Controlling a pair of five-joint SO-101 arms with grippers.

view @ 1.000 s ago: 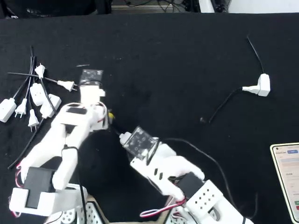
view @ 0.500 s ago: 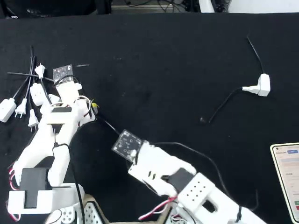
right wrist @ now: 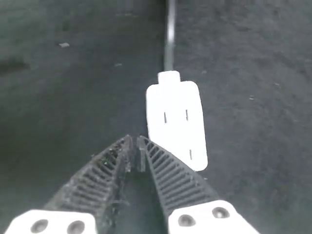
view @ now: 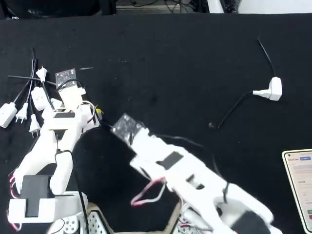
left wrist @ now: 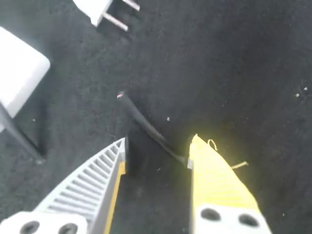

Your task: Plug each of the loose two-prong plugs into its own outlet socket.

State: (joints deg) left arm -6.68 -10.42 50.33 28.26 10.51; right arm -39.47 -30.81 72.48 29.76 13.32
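Clutter sits at your far left on the black table (view: 195, 48): loose plugs (view: 34, 126) and outlet sockets (view: 7, 113) lie with their leads crossing.

Just right of that pile, your left gripper (left wrist: 158, 142) hangs low with its fingers half open and nothing in them. A black cable (left wrist: 146, 126) runs across the gap between them, while a two-prong plug (left wrist: 103, 9) lies farther ahead, beside a white block (left wrist: 19, 73). Close here and you likely pinch the cable, not a plug, and any lift may then drag the socket by your right gripper.

Towards the middle, your right gripper (right wrist: 134, 141) has its fingers pressed together on nothing. An outlet socket (right wrist: 175, 122) lies flat just beside the tips, slots up, its cord (right wrist: 169, 34) leading away. Advance with the fingers clenched like that and you probably shove the socket aside or turn it, so spread them first.

In the high view the two arms stand near each other, so a wide swing by either risks a knock.

Far right, one plug and socket pair (view: 273, 89) looks already joined. A flat device (view: 298, 185) rests at the table's right edge.
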